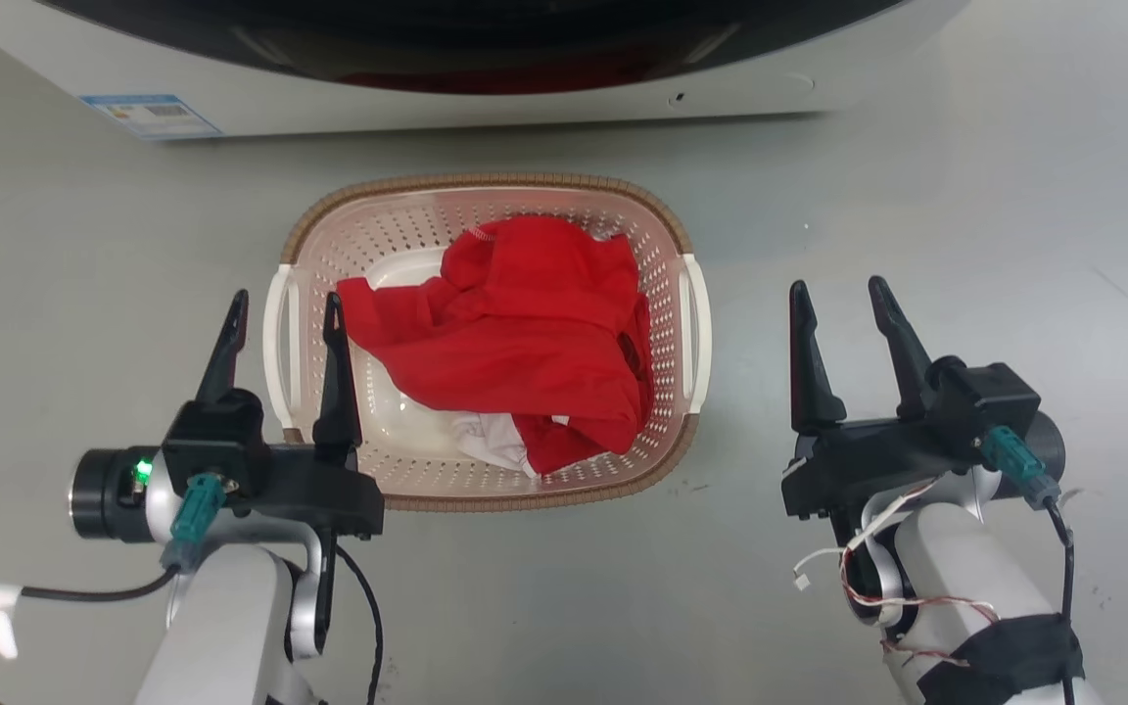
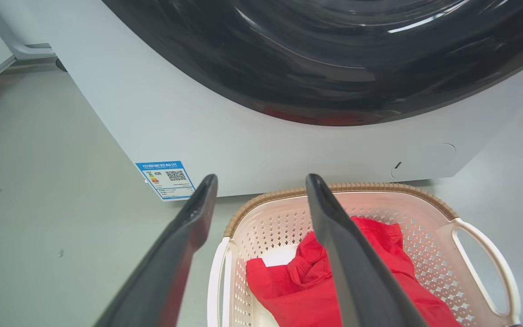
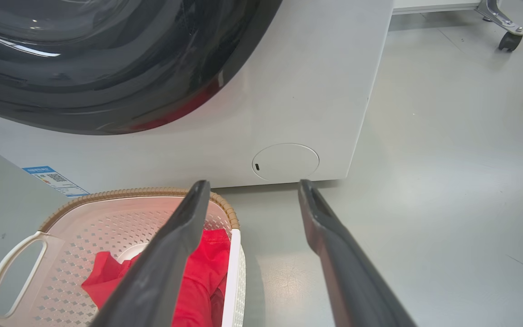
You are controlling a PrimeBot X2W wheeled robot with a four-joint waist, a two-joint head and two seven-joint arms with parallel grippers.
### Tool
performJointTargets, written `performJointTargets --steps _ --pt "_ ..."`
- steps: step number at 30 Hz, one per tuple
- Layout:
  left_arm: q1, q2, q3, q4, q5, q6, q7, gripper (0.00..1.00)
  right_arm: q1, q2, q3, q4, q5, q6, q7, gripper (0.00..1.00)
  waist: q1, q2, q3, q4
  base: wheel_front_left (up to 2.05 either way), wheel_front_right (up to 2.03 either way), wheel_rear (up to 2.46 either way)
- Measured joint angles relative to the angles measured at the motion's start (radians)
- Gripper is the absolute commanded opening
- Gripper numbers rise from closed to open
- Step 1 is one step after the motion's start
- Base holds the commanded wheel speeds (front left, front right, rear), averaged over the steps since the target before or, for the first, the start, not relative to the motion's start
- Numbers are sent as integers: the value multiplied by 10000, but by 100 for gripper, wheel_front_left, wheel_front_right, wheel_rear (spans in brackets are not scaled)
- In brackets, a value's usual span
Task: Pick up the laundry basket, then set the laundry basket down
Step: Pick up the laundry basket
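Fingers are hanging open on both arms: the left gripper (image 1: 284, 305) astride a handle of the laundry basket (image 1: 486, 184), the right gripper (image 1: 839, 289) just outside the other.

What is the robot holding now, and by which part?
Nothing is held. The left hand is open, its fingers on either side of the left handle of the basket, not shut on it; the right hand is open, beside the basket.
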Motion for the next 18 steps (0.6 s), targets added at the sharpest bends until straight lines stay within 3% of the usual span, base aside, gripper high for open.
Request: performJointTargets --steps 18 --pt "-2034 31 516 2339 -23 0 -13 100 -2220 -67 802 1672 240 0 -27 100 -1 0 2419 101 0 0 0"
